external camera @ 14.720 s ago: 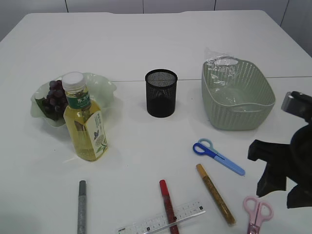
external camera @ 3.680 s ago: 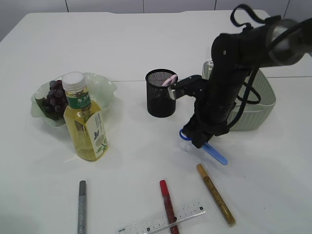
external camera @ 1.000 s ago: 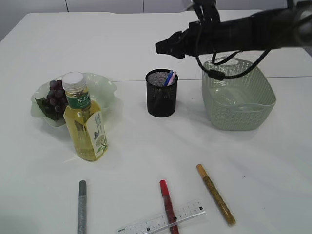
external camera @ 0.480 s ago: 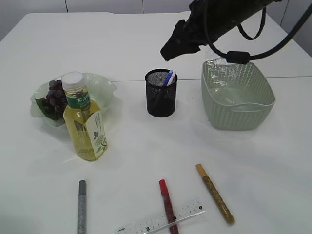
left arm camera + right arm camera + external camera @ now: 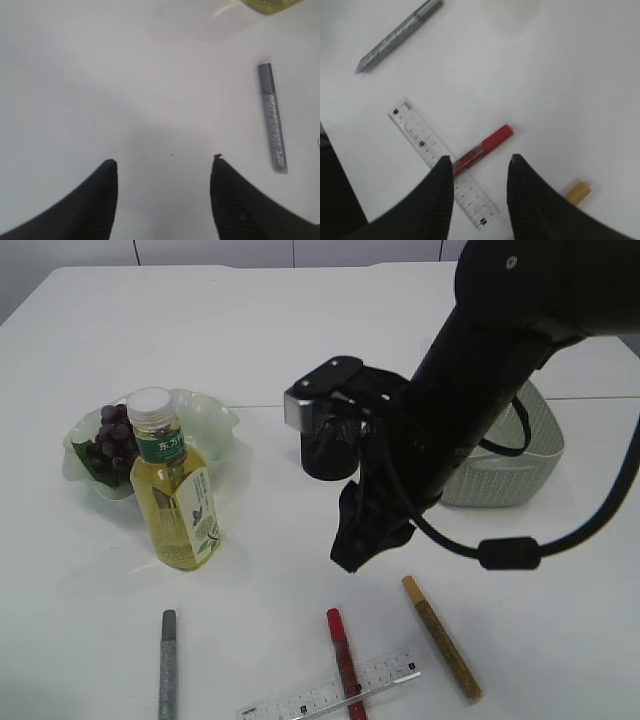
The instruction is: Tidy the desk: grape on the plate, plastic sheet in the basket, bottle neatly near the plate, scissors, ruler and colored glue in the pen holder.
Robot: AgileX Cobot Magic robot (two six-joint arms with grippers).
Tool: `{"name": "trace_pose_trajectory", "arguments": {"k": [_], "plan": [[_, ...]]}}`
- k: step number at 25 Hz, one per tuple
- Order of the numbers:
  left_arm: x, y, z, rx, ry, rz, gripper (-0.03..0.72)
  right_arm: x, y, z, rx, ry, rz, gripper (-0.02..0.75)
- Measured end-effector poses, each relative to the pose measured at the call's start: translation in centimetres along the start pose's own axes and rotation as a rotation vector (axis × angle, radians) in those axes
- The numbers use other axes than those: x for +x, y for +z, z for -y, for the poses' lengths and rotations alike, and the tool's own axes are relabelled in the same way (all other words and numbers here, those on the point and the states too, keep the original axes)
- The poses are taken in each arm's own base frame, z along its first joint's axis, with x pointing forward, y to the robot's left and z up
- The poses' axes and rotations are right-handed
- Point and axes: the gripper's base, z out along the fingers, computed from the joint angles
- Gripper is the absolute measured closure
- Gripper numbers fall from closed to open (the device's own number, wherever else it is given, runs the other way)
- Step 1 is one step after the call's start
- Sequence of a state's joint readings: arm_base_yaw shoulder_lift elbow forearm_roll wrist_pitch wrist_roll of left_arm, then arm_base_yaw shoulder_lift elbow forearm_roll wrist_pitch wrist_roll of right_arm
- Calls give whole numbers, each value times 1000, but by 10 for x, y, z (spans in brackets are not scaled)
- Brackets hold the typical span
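The right gripper [image 5: 479, 165] is hanging parted and empty, aiming at the red glue [image 5: 482, 149] just beyond its fingertips, which is lying across the ruler [image 5: 442, 162]. The left gripper [image 5: 164, 167] is idling spread, the silver glue [image 5: 272, 117] off to its side; contact is probably none.

The bottle [image 5: 175, 490] on the left has a green band under its white cap with white Chinese letters on it, too small to read for sure. Its lower label shows a leaf picture and tiny writing that cannot be read. The clear ruler [image 5: 442, 161] at the near edge has black marks and numbers, too small to read.
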State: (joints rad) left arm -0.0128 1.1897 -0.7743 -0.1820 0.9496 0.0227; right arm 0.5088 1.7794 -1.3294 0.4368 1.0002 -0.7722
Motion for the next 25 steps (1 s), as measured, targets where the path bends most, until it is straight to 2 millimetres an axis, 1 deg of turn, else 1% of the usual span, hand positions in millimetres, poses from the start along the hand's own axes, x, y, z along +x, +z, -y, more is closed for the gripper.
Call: {"name": "trace_pose_trajectory", "arguments": {"k": [2,5,11,13,21,25], "plan": [[-1,0,0,5,-4,7,255,5,8,-11,-12,-34,-47,468],[-3,0,2,23,-18,37,255,6,19,-25,1,-121,-118,468],[-10,-1,8,87,-72,111,255,1,27,-46,24,-268,-176,468],[-12,-1,8,95,-80,130,255,-1,33,-55,27,-322,-201,468],[-15,-2,8,97,-85,161,255,-2,83,-87,15,-498,-347,457],[-15,-2,8,94,-82,158,255,1,102,-85,44,-495,-398,454]]}}
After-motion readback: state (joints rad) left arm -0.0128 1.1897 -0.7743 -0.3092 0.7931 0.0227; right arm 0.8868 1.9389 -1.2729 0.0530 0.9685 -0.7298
